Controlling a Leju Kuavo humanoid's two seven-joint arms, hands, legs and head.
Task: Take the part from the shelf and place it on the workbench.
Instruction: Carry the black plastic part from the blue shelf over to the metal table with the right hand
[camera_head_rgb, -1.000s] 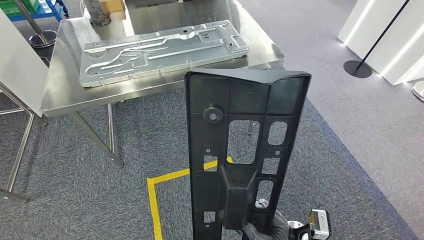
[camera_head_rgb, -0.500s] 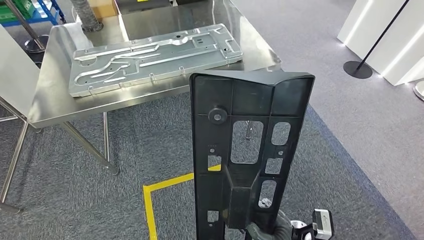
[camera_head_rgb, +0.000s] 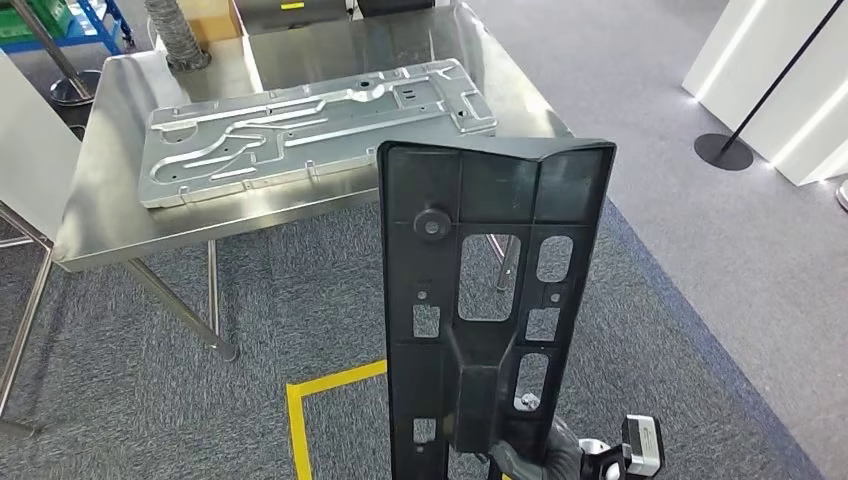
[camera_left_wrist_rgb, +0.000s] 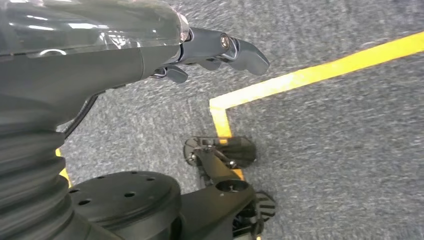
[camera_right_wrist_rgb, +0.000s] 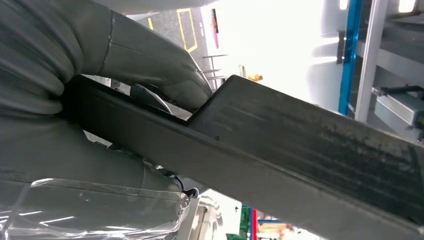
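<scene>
A long black plastic part (camera_head_rgb: 480, 300) with several cut-outs stands upright in the middle of the head view. My right hand (camera_head_rgb: 545, 458) grips its lower end at the bottom edge. In the right wrist view the thumb (camera_right_wrist_rgb: 155, 65) presses on the part's dark edge (camera_right_wrist_rgb: 300, 150). The steel workbench (camera_head_rgb: 100, 215) lies ahead and to the left, past the part's top. My left hand (camera_left_wrist_rgb: 215, 50) hangs over the carpet with its fingers loosely apart and nothing in them.
A large stamped metal panel (camera_head_rgb: 310, 125) covers much of the workbench top. Yellow floor tape (camera_head_rgb: 300, 420) marks a corner on the grey carpet. A black stanchion base (camera_head_rgb: 722, 150) and white panels (camera_head_rgb: 790, 80) stand at the right. A ribbed hose (camera_head_rgb: 175, 35) rises from the bench top.
The whole view has shifted: the workbench sits lower and slightly more to the right in the picture than half a second ago. The part stays upright in my right hand.
</scene>
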